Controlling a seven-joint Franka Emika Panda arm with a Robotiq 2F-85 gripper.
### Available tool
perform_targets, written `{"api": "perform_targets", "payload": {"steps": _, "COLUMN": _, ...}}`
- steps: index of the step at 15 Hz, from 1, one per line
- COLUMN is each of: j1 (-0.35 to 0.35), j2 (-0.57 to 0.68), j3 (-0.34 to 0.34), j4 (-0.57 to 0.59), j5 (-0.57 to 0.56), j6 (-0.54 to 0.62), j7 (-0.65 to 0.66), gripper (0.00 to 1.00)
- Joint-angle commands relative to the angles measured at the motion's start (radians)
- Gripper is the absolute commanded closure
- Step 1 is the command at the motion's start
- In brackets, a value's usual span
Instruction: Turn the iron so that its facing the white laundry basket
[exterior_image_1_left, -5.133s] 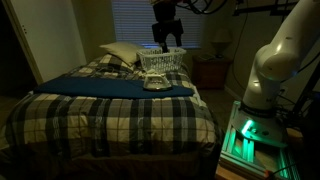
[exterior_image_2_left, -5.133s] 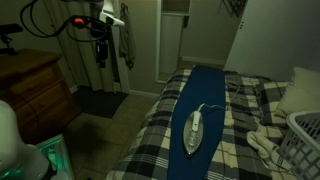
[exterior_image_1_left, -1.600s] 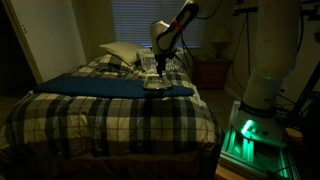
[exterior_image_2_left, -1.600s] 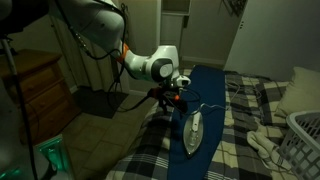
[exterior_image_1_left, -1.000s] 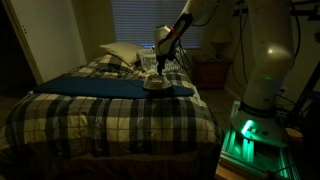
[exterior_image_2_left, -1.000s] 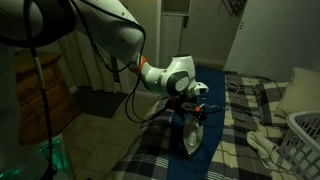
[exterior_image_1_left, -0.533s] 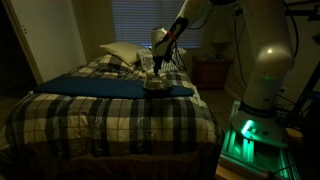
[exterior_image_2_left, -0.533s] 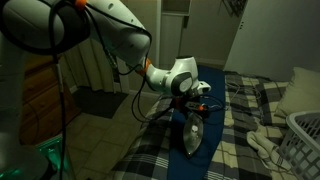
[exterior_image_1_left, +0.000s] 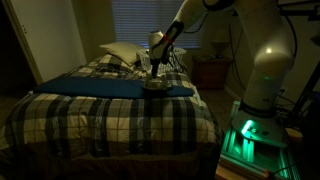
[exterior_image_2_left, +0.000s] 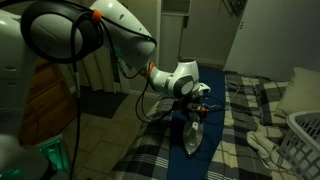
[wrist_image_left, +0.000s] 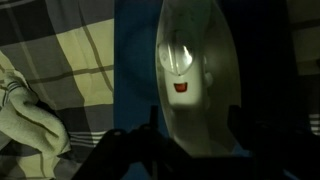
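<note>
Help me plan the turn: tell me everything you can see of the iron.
The iron is small, pale and smooth like plastic, teardrop-shaped with a pointed tip and a red mark on top. It lies flat, sole down, lengthwise on the blue cloth on the bed. The open gripper flanks its wide end in the wrist view; contact is too dim to tell.

The gripper (exterior_image_1_left: 153, 72) is seen at the end of the arm (exterior_image_1_left: 182, 25), close over the bed (exterior_image_1_left: 110, 120). Directly beneath it, the iron (exterior_image_1_left: 155, 85) is laid on a dark blue cloth (exterior_image_1_left: 100, 87). Just behind the gripper, the white laundry basket (exterior_image_1_left: 176, 62) is partly hidden. A pillow (exterior_image_1_left: 118, 52) is set farther off. The jaws stand mostly open; whether they are moving cannot be made out.
</note>
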Motion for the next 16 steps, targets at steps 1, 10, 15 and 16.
{"api": "perform_targets", "payload": {"steps": 1, "j1": -0.025, "j2": 0.037, "j3": 0.022, "j4": 0.040, "j5": 0.026, "j6": -0.003, "j7": -0.069, "gripper": 0.57}}
{"api": "perform_targets", "payload": {"steps": 10, "j1": -0.019, "j2": 0.028, "j3": 0.010, "j4": 0.022, "j5": 0.001, "j6": 0.018, "j7": -0.072, "gripper": 0.88}}
{"api": "perform_targets", "payload": {"steps": 15, "j1": -0.043, "j2": 0.038, "j3": 0.009, "j4": -0.005, "j5": -0.082, "j6": 0.151, "j7": -0.256, "gripper": 0.88}}
{"api": "perform_targets", "payload": {"steps": 16, "j1": -0.058, "j2": 0.036, "j3": 0.023, "j4": -0.022, "j5": -0.081, "j6": 0.184, "j7": -0.303, "gripper": 0.88}}
